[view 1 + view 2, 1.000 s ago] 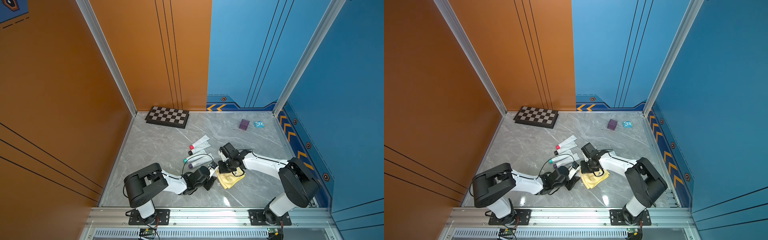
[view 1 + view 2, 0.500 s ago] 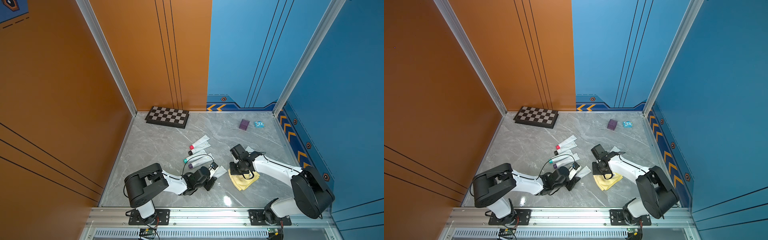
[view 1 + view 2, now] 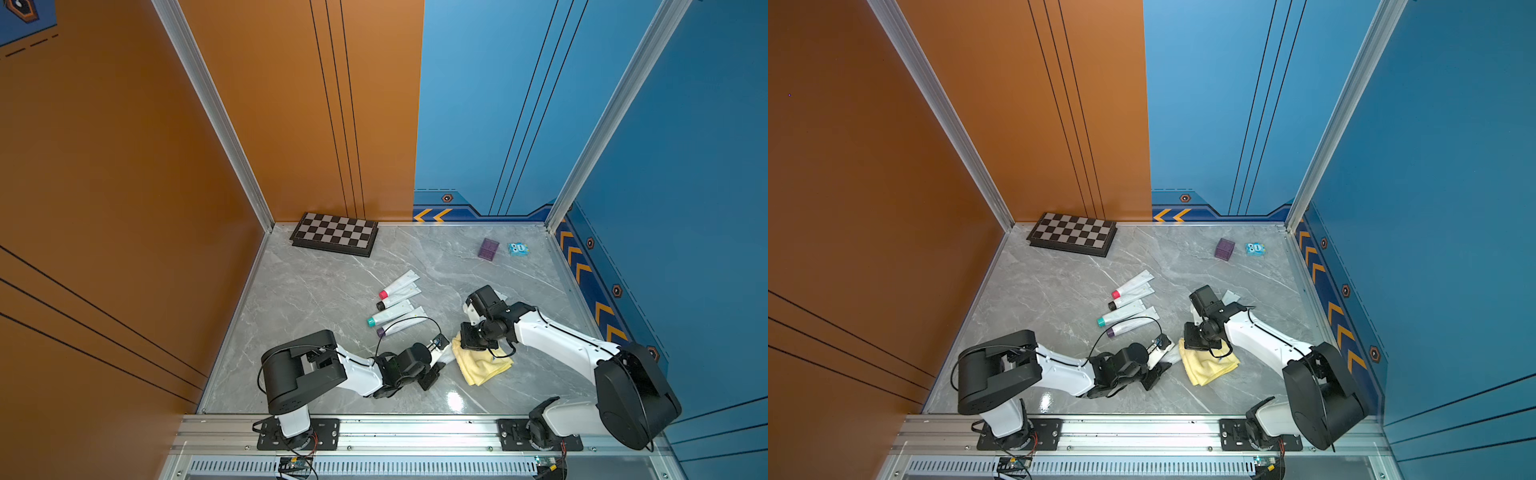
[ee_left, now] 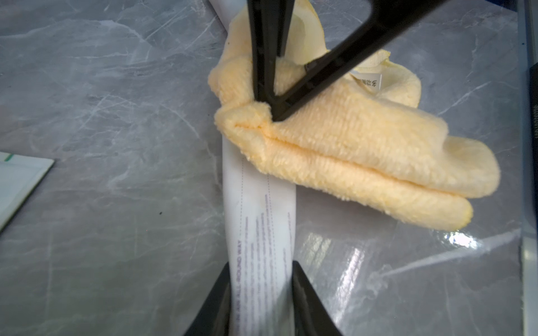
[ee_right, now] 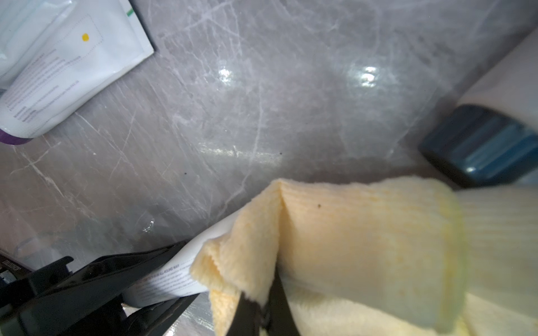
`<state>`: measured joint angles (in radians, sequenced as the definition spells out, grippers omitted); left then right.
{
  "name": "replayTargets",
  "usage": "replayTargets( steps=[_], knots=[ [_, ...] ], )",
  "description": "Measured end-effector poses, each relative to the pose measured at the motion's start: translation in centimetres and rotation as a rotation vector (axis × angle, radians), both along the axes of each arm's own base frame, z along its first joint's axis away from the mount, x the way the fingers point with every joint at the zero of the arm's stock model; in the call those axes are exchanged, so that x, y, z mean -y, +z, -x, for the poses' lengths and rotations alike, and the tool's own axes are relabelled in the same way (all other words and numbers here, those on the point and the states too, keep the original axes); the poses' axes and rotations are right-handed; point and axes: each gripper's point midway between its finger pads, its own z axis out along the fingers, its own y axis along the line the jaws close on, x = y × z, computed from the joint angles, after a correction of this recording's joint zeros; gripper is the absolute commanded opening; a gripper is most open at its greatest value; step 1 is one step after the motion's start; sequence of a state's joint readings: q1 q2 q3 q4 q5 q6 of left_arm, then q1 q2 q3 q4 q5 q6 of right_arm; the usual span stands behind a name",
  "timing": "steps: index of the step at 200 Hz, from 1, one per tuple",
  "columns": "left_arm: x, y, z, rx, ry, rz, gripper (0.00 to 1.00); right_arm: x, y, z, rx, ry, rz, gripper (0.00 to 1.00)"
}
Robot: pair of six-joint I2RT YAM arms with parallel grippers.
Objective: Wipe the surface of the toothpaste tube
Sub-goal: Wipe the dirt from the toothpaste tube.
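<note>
While left jaws clamp tube [image 4: 260, 232], cloth [image 4: 355, 139] pinched

You pulled the cloth [image 3: 484, 365] with the right gripper [image 3: 470, 340] along the tube [image 4: 262, 227], away from the left gripper [image 4: 260, 269], baring more tube. Then your left gripper pushed the tube partway back under it. Your right arm [image 3: 557, 336] swung out toward the blue wall [image 3: 685, 208] and rose a little.
</note>
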<state>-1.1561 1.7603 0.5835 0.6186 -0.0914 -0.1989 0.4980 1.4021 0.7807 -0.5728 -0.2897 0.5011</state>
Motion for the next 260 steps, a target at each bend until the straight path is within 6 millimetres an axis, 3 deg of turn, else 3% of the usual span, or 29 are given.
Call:
replayTargets(
  steps=[46,83,185,260],
  knots=[
    [0.8,-0.2,-0.2,0.01,0.002,0.0,0.32,-1.9,-1.5,1.0,-0.066,0.065,0.006,0.0],
    [0.6,-0.2,-0.5,0.007,0.037,0.006,0.32,-2.7,-2.0,0.6,-0.072,0.073,0.004,0.0],
    [0.4,-0.3,-0.6,0.001,0.055,0.009,0.31,-1.1,-2.6,-1.2,0.036,0.062,0.191,0.0],
    [0.4,-0.2,-0.7,0.002,0.054,0.01,0.31,-2.6,-2.2,-0.5,0.055,0.049,0.087,0.0]
  ],
)
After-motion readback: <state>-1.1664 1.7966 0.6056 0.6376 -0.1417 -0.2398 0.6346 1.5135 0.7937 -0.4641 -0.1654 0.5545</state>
